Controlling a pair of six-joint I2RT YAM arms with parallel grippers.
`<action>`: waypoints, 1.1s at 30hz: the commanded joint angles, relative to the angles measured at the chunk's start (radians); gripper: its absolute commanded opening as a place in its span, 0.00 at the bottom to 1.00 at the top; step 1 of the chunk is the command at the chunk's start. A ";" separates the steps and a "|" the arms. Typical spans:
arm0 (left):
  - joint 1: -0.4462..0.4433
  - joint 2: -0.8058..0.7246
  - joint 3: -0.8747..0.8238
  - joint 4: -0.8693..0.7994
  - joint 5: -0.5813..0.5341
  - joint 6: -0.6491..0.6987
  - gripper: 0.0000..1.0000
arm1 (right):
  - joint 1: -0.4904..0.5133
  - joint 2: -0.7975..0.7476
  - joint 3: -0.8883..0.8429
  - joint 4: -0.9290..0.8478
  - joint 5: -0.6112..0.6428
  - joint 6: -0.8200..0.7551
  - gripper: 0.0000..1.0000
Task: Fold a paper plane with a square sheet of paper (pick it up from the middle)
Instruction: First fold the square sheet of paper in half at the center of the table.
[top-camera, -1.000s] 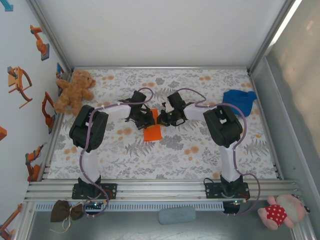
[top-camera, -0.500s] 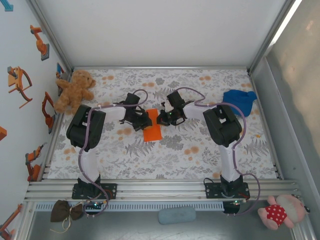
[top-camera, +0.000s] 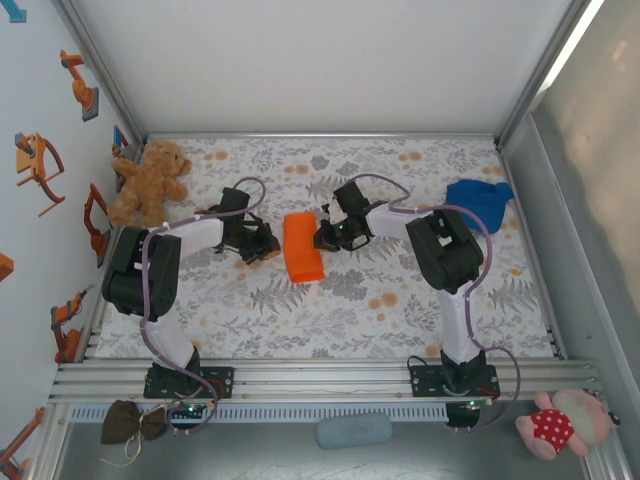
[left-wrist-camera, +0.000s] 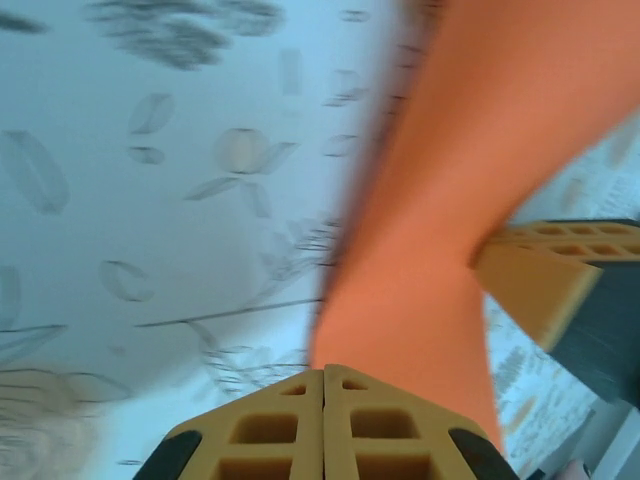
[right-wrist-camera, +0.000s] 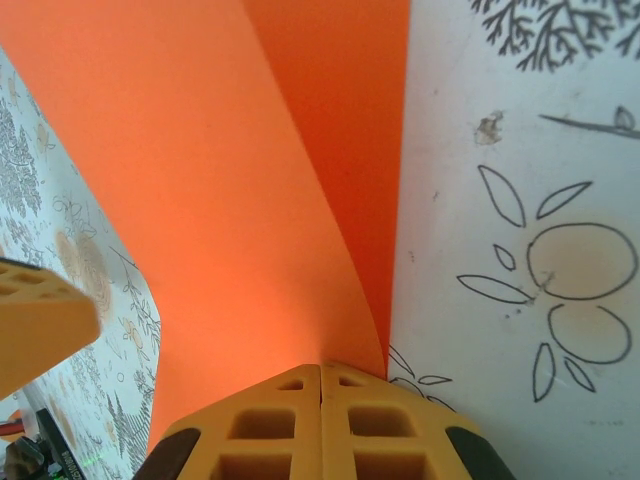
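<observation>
The orange paper (top-camera: 303, 247) lies near the middle of the flowery table (top-camera: 400, 320). It is bent over into a long shape with one round, puffy side, running from 12 o'clock down to 6 o'clock.

The right gripper (top-camera: 322, 236) is at about 2 o'clock from the paper, right on its top right edge. From the right wrist, its two yellow fingers (right-wrist-camera: 250, 430) are squeezed tight together. The paper's bend runs straight into the line between them, so this gripper is pinching the paper. The sheet curls up and away from the fingers toward 11 o'clock, and the table cloth shows at 3 o'clock.

The left gripper (top-camera: 266, 244) is at 9 o'clock from the paper, just beside its left edge. From the left wrist, its yellow fingers (left-wrist-camera: 280, 430) are pressed together too. The paper (left-wrist-camera: 470, 150) rises blurry just past the tips toward 1 o'clock. I cannot tell if any paper is caught between them. A yellow finger of the right gripper (left-wrist-camera: 535, 280) pokes in at 3 o'clock.

A brown teddy bear (top-camera: 150, 180) sits at 10 o'clock on the table, by the wall. A blue cloth lump (top-camera: 478, 200) lies at 2 o'clock. A pink soft toy (top-camera: 560, 425) lies off the table at 5 o'clock
</observation>
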 joint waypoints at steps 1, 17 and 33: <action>-0.048 -0.008 0.044 0.082 0.057 -0.028 0.09 | -0.029 0.144 -0.086 -0.260 0.279 -0.026 0.00; 0.002 0.225 0.069 0.159 0.035 -0.033 0.08 | -0.033 0.146 -0.093 -0.261 0.289 -0.033 0.00; 0.022 0.059 0.057 0.206 0.095 -0.029 0.09 | -0.043 0.145 -0.102 -0.260 0.292 -0.037 0.00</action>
